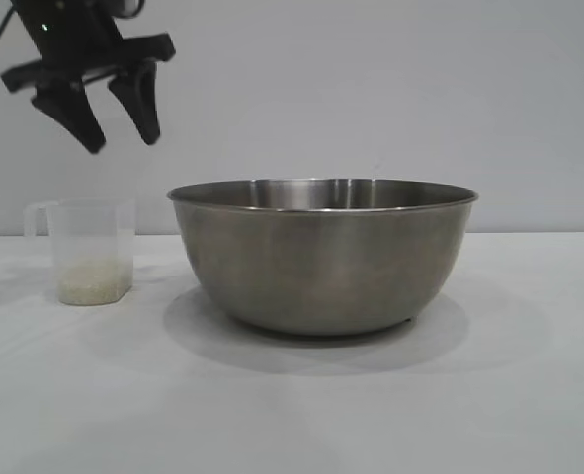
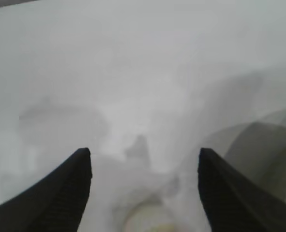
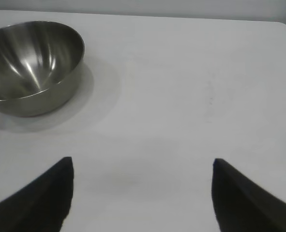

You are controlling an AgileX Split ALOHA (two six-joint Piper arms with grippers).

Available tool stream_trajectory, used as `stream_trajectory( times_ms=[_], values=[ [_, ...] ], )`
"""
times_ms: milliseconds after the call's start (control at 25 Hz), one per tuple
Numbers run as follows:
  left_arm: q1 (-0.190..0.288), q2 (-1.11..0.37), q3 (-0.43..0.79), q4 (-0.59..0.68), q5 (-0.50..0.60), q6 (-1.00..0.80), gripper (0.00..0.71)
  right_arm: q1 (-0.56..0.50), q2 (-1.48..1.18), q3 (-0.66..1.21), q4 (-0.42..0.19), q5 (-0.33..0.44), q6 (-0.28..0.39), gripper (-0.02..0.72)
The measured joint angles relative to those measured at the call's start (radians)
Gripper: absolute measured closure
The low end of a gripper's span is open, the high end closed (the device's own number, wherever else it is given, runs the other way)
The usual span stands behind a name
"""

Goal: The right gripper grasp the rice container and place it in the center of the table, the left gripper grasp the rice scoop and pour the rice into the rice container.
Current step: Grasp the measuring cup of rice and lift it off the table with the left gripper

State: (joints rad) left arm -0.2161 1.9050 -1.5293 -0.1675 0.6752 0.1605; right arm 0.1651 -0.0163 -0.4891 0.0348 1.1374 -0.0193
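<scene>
Two things stand on the white table (image 1: 529, 395): a big steel bowl (image 1: 323, 259) near the middle and a small clear scoop (image 1: 89, 251) well apart at its left, upright, with a thin layer of rice (image 1: 93, 287) in its bottom. The left hand (image 1: 122, 132) hangs in the air above the scoop, fingers apart and pointing down, holding nothing; its arm is cut off at the picture's edge. Its own wrist view is badly blurred, so the scoop below shows only as a pale smear. The right hand (image 3: 142, 193) is out of the outside view; its wrist view shows two spread fingertips over bare table, the bowl standing well away.
</scene>
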Motion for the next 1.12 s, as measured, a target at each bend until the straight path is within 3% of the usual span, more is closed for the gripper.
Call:
stream_trajectory(
  times_ms=[240,640,880,1120],
  values=[
    [0.0,-0.148,0.0,0.114,0.133,-0.129,0.294,0.0,0.0,0.0,0.0,0.0,0.0,0.198],
    [0.0,-0.366,0.027,0.132,0.351,-0.168,0.294,0.0,0.0,0.0,0.0,0.0,0.0,0.198],
    [0.0,-0.539,0.194,0.133,0.351,-0.187,0.294,0.0,0.0,0.0,0.0,0.0,0.0,0.198],
    [0.0,-0.756,0.46,0.13,0.213,-0.205,0.294,0.0,0.0,0.0,0.0,0.0,0.0,0.198]
  ],
)
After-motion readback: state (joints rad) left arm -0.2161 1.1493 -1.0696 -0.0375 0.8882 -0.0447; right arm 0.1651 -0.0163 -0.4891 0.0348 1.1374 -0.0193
